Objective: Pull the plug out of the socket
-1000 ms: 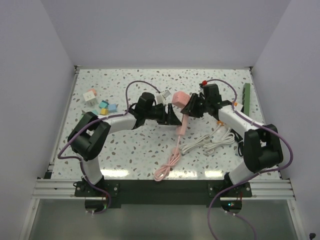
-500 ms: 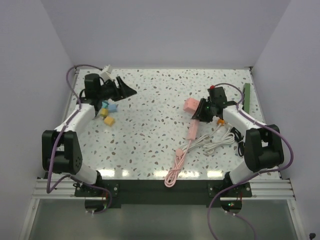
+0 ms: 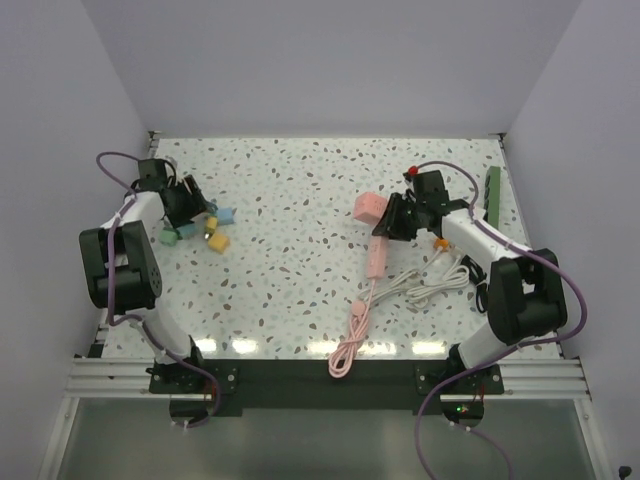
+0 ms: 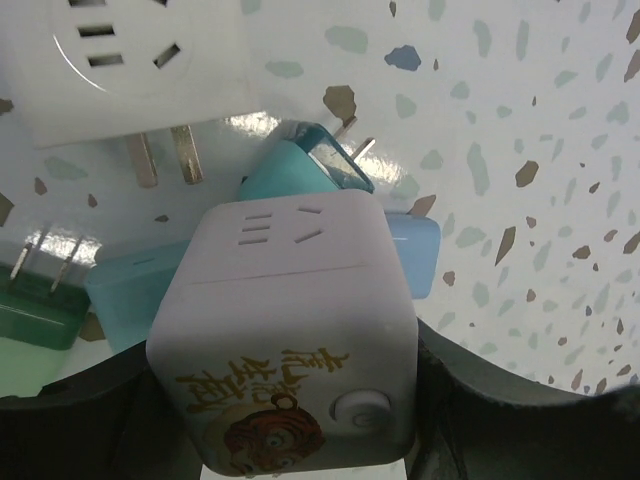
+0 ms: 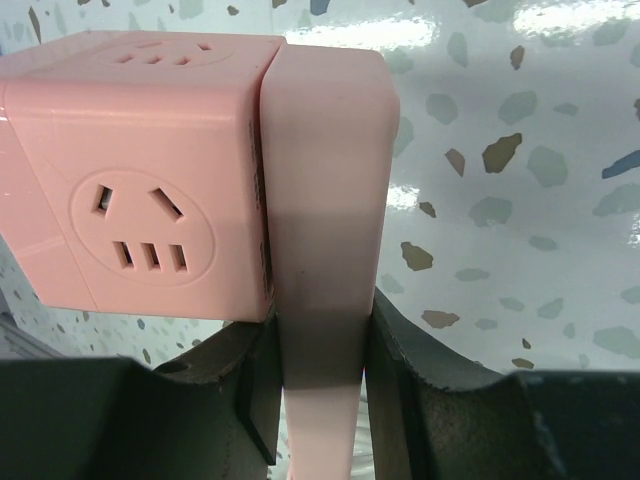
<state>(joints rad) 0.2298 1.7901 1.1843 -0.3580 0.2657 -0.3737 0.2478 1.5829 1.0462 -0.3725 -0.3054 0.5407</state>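
The pale lilac cube plug [image 4: 285, 300], with a cartoon print on its near face, is being held between the fingers of the left gripper [image 4: 290, 420], near the left edge of the speckled terrazzo table [image 3: 300, 260]. It is sitting well apart from the pink cube socket [image 5: 140, 180]. The socket is sitting in the table's right half, joined to a flat pink bar [image 5: 325, 200]. The right gripper [image 5: 325, 375] is pinching that bar, its fingers standing narrow. A looped pink cable [image 3: 350, 335] is trailing toward the near edge, with white cables [image 3: 425, 282] lying beside it. Just beyond the lilac cube, a teal plug [image 4: 300, 165], a light blue block [image 4: 140, 290], a green plug [image 4: 35, 310] and a white pronged adapter [image 4: 130, 70] are crowding together.
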